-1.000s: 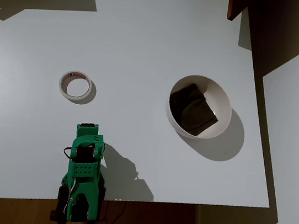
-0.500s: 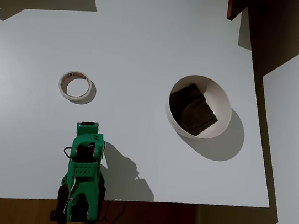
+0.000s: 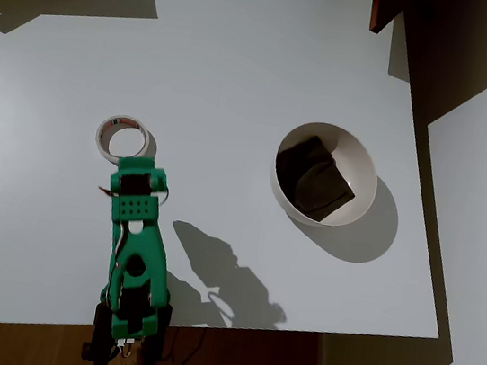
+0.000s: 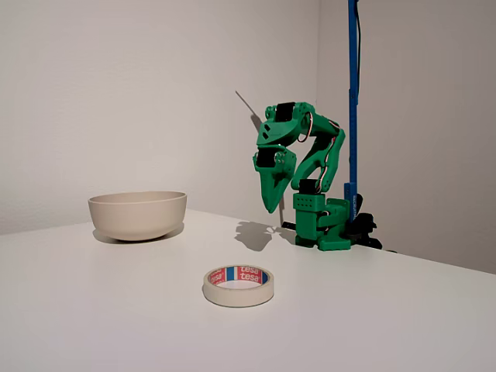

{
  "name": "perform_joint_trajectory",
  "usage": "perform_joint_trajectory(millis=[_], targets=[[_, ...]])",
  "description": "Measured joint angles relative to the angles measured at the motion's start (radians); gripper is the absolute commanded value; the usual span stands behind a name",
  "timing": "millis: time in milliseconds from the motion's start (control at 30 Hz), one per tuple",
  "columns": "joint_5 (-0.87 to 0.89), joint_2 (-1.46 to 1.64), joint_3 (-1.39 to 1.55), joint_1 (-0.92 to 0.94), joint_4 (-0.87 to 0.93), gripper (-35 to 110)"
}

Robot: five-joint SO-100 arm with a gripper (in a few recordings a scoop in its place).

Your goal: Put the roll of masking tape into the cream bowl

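arm extended toward masking tape roll (image 3: 123, 139) | gripper (image 4: 271, 203) fingers together, empty, above table | cream bowl (image 3: 367, 177) waiting | reach phase begun

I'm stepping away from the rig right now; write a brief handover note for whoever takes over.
Gripper: raised off the table, tip pointing down, holding nothing; it is shut.
Roll of masking tape: lying flat on the white table, untouched, just beyond the green arm in the overhead view.
Cream bowl: to the right, holding only a dark brown pad.
Done: nothing yet.
Left: grasp the tape, carry it over, drop it in the bowl.
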Motion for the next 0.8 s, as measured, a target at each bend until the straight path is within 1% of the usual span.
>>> perform_joint_trajectory(millis=[33,67,333,533,800], targets=[[0.006,-0.060,-0.046,-0.012,0.012,18],[0.015,-0.115,-0.083,-0.023,0.012,19],[0.048,-0.388,-0.169,-0.049,-0.083,19],[0.048,-0.568,-0.259,0.008,-0.118,19],[0.051,-0.653,-0.313,0.003,-0.135,20]])
